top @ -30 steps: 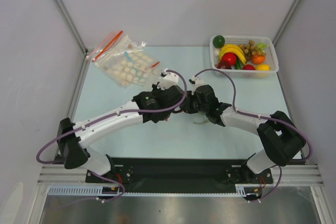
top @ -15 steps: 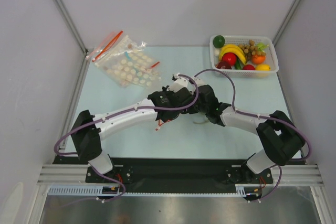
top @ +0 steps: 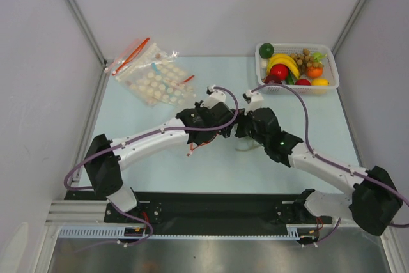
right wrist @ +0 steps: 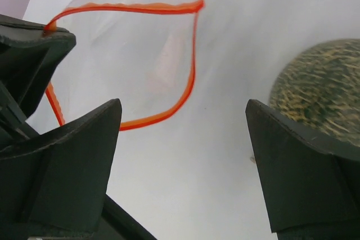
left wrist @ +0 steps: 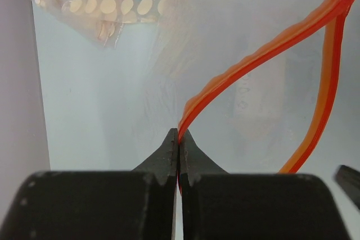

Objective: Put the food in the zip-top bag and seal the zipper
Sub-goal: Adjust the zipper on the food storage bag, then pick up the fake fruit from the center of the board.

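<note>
— Looking for the zip-top bag (right wrist: 140, 43)? Where is it?

— Near the middle of the table (top: 153, 171), between the two wrists. Its mouth gapes wide, and the zipper (left wrist: 253, 54) makes a loose red loop instead of a straight line.

— Who has hold of it?

— The left gripper (left wrist: 179, 139). Its fingers are pressed together on one lip of the red strip, right at their tips. The other lip bows away toward 2 o'clock in that wrist's view.

— And the right gripper (right wrist: 183, 105)?

— Spread wide with nothing between its fingers, facing the open mouth. From its camera the bag sits at 11 o'clock, with the left arm's fingers pinching the strip at 9.

— Any food close by?

— The grey-green ball (right wrist: 323, 85) lies at 2 o'clock in that same view, partly behind the right-hand finger. I can't tell whether they touch. It is outside the bag.

— The rest?

— In the white basket (top: 329, 52) at the table's 1 o'clock corner: the dark green ball (top: 266, 49), the red round fruit (top: 278, 71) and the bananas (top: 283, 62) among them. The disc-patterned bags (top: 156, 78) lie at 11 o'clock, well apart from the arms.
</note>
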`<state>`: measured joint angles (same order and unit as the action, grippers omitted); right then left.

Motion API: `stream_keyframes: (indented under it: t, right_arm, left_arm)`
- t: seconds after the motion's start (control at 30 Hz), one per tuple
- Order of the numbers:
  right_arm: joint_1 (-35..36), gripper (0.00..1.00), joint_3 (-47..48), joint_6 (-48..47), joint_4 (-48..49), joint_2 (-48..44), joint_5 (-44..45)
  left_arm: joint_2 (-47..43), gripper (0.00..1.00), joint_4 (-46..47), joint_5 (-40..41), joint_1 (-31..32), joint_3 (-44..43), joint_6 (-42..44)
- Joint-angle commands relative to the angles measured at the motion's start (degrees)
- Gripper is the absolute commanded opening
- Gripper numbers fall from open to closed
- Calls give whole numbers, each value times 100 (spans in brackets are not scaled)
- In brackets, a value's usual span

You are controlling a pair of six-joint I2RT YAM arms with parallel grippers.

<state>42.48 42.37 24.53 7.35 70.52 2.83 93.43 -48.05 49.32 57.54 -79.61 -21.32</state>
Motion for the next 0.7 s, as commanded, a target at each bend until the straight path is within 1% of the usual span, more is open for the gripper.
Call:
stream_keyframes:
  t: [0.0,0.03,0.1,0.13,0.17,0.2,0.23,0.27,0.33,0.4,0.43,0.57,0.63,0.67]
  right_arm:
    - [41,95,-158,-194,-374,-564,997]
    - [59,95,-194,-229,-619,-870,1131]
    - [67,89,-264,-282,-883,-1127,1446]
    - [68,85,-360,-265,-1085,-1320,1553]
    - [76,76,-413,-256,-1165,-1417,1615]
    - [76,74,-466,-247,-1253,-1479,1720]
    - [85,73,-553,-195,-1445,-1576,1808]
    - [103,73,-615,-169,-1543,-1611,1922]
    - [129,69,-808,-142,-1684,-1673,1984]
    - [129,61,-932,-98,-1676,-1708,2063]
    - [129,59,-976,-81,-1685,-1691,2090]
    - [120,54,-959,-36,-1702,-1454,2318]
    - [112,47,-941,-45,-1641,-1322,2345]
    - [111,46,-932,-63,-1615,-1287,2380]
  left_arm:
    - [-360,0,244,16,-50,-28,155]
    - [-360,0,252,16,-50,-28,155]
    - [-343,0,253,-1,-50,-37,172]
    - [-334,0,253,-1,-50,-45,172]
    - [-325,0,244,-1,-50,-45,172]
    - [-308,0,252,-27,-50,-45,172]
    - [-290,0,244,-28,-50,-54,172]
    - [-290,0,235,-28,-50,-54,172]
    - [-290,0,217,-36,-58,-54,172]
    - [-308,0,235,-71,-50,-54,172]
    - [-308,0,252,-80,-58,-46,172]
    - [-290,0,270,-107,-41,-10,198]
    - [-264,0,244,-98,-32,-10,199]
    - [-255,0,252,-98,-32,-10,199]
